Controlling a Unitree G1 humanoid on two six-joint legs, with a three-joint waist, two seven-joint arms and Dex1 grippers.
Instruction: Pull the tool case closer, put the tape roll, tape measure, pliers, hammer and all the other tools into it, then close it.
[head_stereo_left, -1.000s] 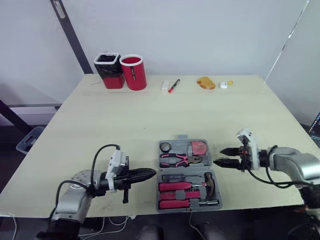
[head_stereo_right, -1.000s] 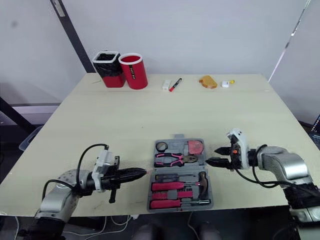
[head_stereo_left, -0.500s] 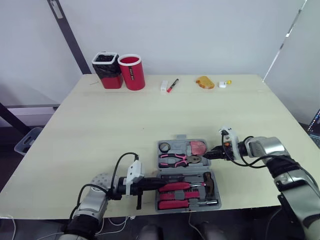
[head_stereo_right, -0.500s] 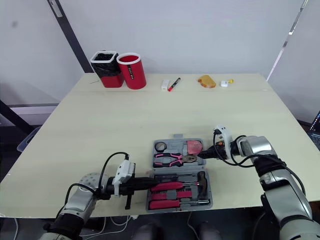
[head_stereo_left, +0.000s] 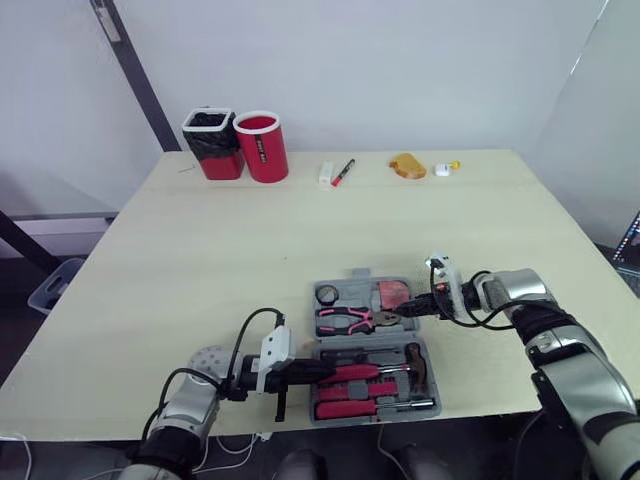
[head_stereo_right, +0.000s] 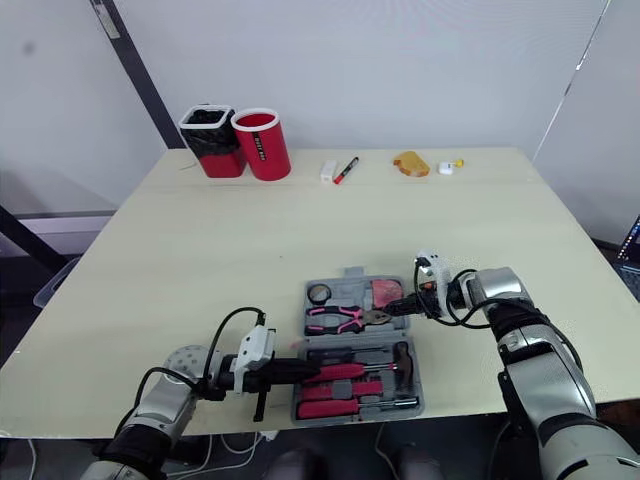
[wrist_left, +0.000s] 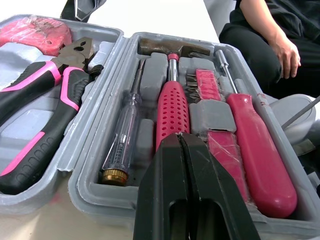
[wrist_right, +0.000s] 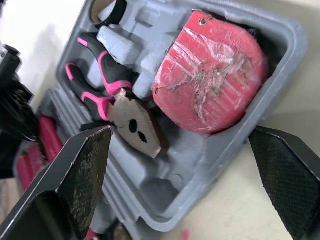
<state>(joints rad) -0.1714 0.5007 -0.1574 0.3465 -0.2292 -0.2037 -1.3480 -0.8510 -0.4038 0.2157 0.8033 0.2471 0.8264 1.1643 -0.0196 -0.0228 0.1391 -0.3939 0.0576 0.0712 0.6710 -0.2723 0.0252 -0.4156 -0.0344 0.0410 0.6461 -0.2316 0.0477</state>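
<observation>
The grey tool case (head_stereo_left: 365, 281) lies open near the table's front edge. Its far half holds a tape roll (head_stereo_left: 330, 294), pink-handled pliers (head_stereo_left: 345, 320) and a red tape measure (wrist_right: 210, 70). Its near half holds a hammer (wrist_left: 172, 107), a clear-handled screwdriver, a red-handled driver and red bit holders. My left gripper (head_stereo_left: 325, 370) is shut, its tips just over the near half's left rim, above the hammer handle. My right gripper (head_stereo_left: 405, 313) is open at the far half's right edge, beside the tape measure, with nothing between its fingers (wrist_right: 75, 185).
At the table's back stand a black-and-red container (head_stereo_left: 212, 143) and a red cup (head_stereo_left: 260, 147). Further right lie a white block (head_stereo_left: 325, 172), a marker (head_stereo_left: 344, 171), an orange object (head_stereo_left: 410, 165) and a small white item (head_stereo_left: 442, 169). A person's hand (wrist_left: 287, 47) is near the table's front.
Both grippers have closed in on the case from its sides: the left one rightward over the near half's rim, the right one leftward to the far half's edge. The camera shifted slightly.
</observation>
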